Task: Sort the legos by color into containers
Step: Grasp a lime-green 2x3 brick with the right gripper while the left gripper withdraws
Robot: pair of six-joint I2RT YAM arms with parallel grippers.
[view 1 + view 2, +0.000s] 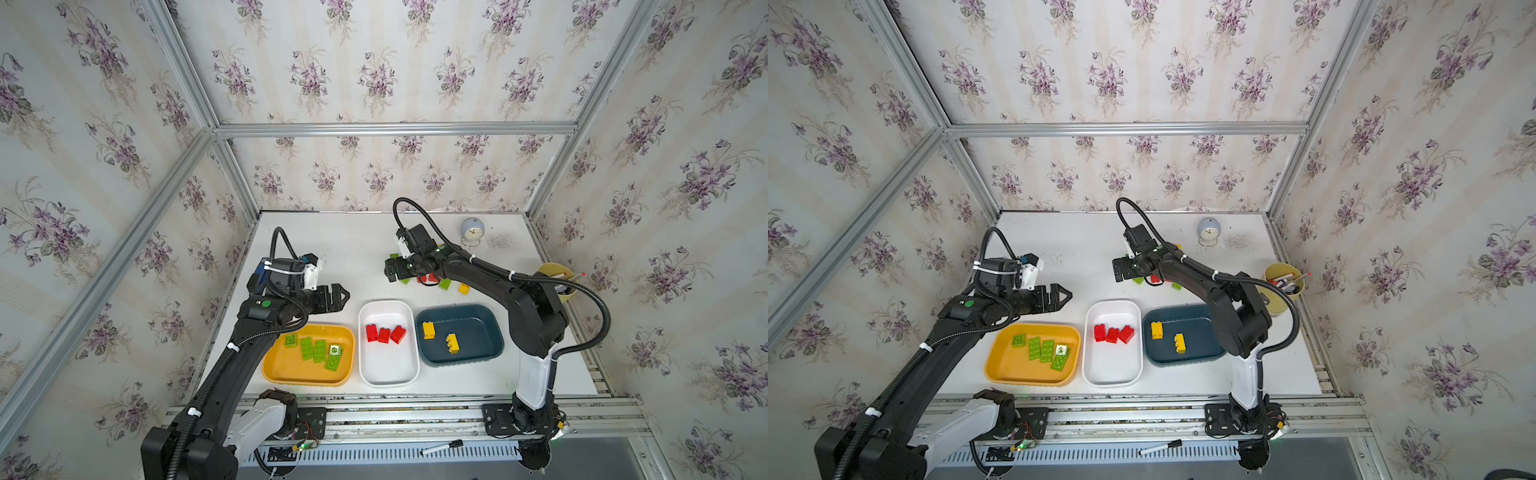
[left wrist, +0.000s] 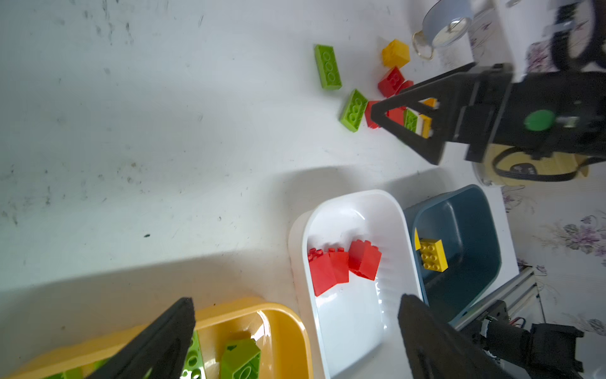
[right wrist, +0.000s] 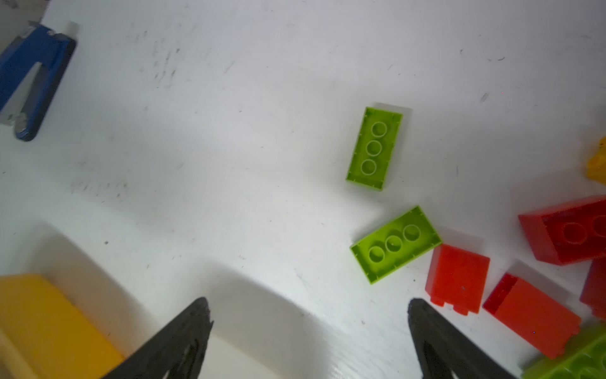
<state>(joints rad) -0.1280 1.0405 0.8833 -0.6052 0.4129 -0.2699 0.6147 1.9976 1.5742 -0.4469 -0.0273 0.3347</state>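
white tray (image 2: 354,315) is glossy plastic, table (image 2: 164,131) is scuffed matt.

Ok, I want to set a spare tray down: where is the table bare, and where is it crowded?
Bare: the far table between the left end effector, the back wall and the loose legos; also a narrow strip before the trays. Crowded: around the right end effector by those legos, and the three trays side by side.

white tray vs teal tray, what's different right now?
The white plastic tray holds three red studded bricks, bunched together; the dark teal plastic tray holds two yellow studded bricks, apart. In both top views white sits mid-row, teal at the right end. Both are shallow rounded rectangles of like size.
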